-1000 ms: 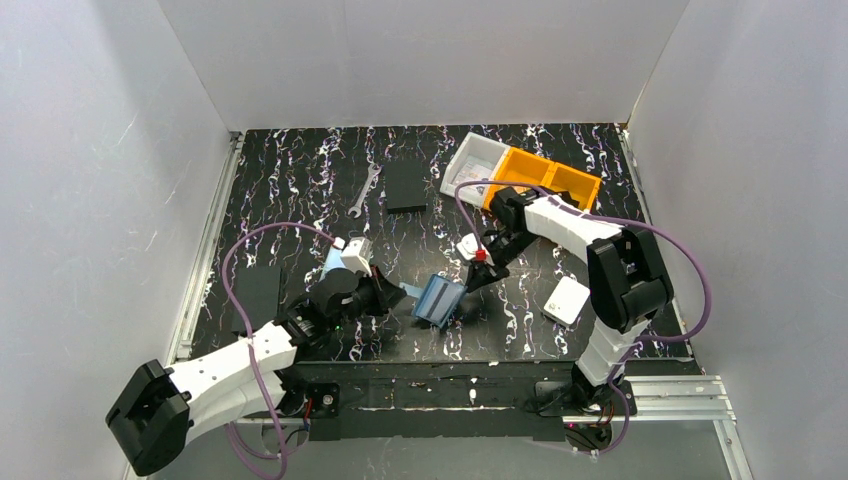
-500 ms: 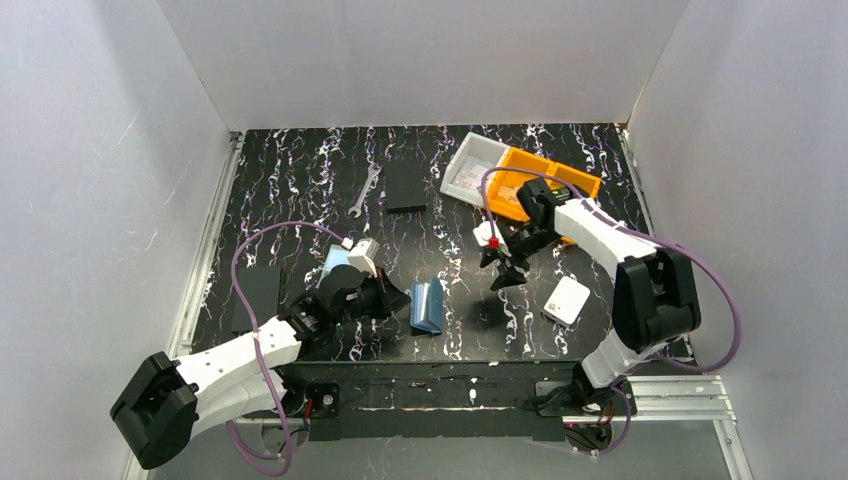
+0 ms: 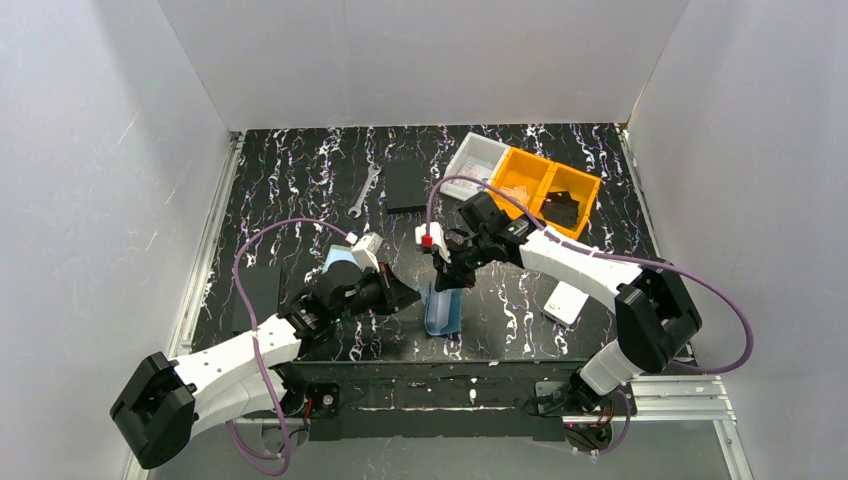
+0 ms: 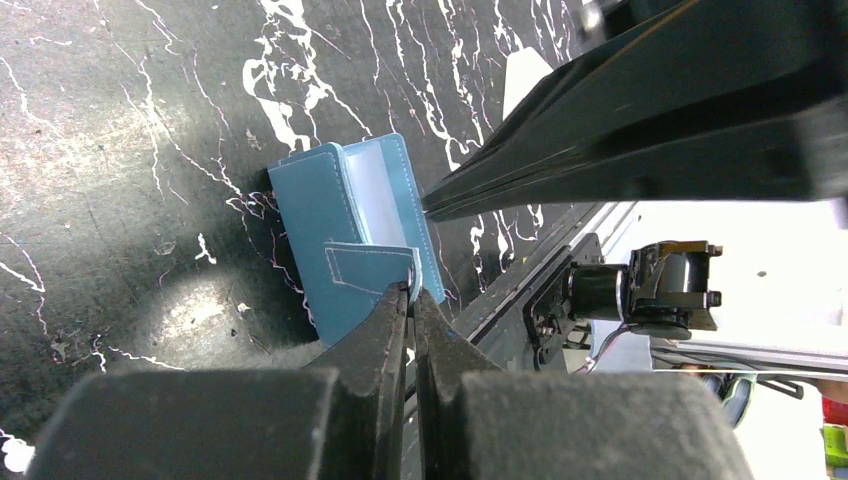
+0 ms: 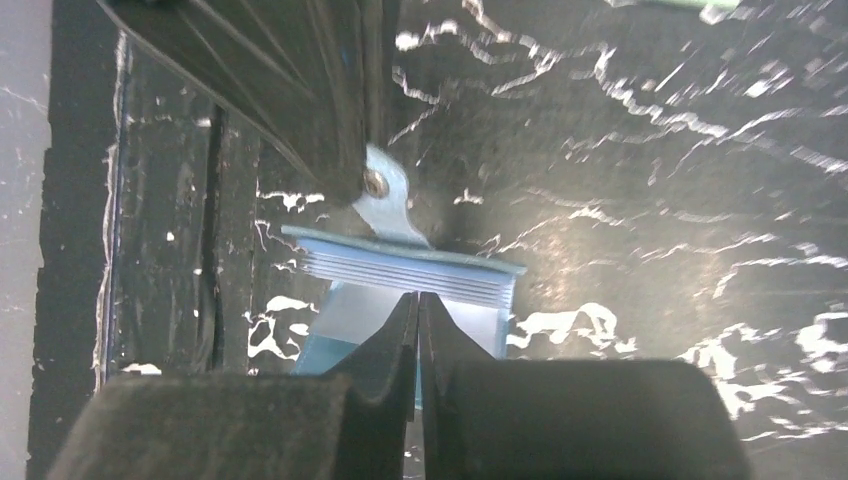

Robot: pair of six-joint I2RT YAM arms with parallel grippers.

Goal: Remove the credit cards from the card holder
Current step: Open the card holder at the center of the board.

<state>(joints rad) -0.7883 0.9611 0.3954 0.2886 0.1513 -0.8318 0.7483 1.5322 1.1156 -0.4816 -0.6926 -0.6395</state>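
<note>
Black white-veined tabletop (image 3: 300,170) within white walls: near the front edge, about the middle, a blue stitched folding card holder (image 3: 442,312), part-opened, with pale leaves showing between its covers. The left gripper (image 4: 411,290) has its jaws pinched on the holder's strap tab. The right gripper (image 5: 417,298) has its jaws pressed together at the holder's top edge, whether nipping a leaf cannot be told, and its arm screens the table beyond in the left wrist view. Beside: flat black rectangle (image 3: 258,293) left, white rounded box (image 3: 566,302) right; farther back: silver spanner (image 3: 364,191), second black rectangle (image 3: 406,185), white tray (image 3: 470,160), orange two-bay bin (image 3: 545,185).
</note>
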